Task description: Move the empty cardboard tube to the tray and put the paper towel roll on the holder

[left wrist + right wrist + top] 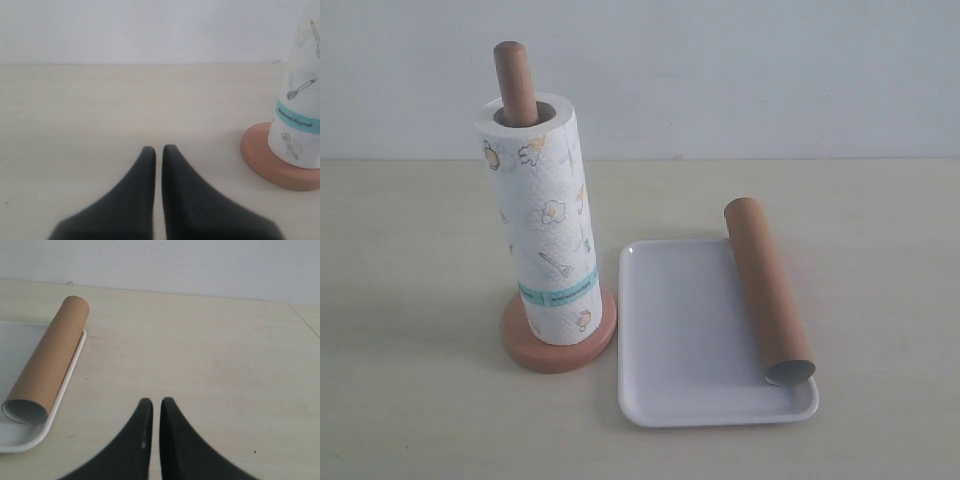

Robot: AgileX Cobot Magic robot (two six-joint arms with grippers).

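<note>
Everything here is easiest to place off the tray (685, 345), the flat white one sitting on the table (410, 300).

The tube (767, 290) lies on its side along the tray's right-hand long edge. Its near end sits inside the tray by the near right corner, and its far end pokes out past the tray's far edge. In the right wrist view it runs right along that rim, with the grey-lined open end showing.

The holder (557, 350) stands just beside the tray's left edge. I can't tell if the base actually touches the rim, it's super close. The roll (542, 230) is upright on the holder with its teal band down low near the base. The pole (515, 80) goes up through the core and sticks out the top.

The left gripper (158, 150) is over bare table, apart from the holder. Its two black fingers (135, 200) are pressed nearly together with only a thin slit between them and nothing in there.

The right gripper (152, 402) is over bare table too, out past the tube side of the tray and well apart from it. Same deal there: fingers (132, 445) almost together, pinching nothing.

Neither gripper shows up in the exterior view.
</note>
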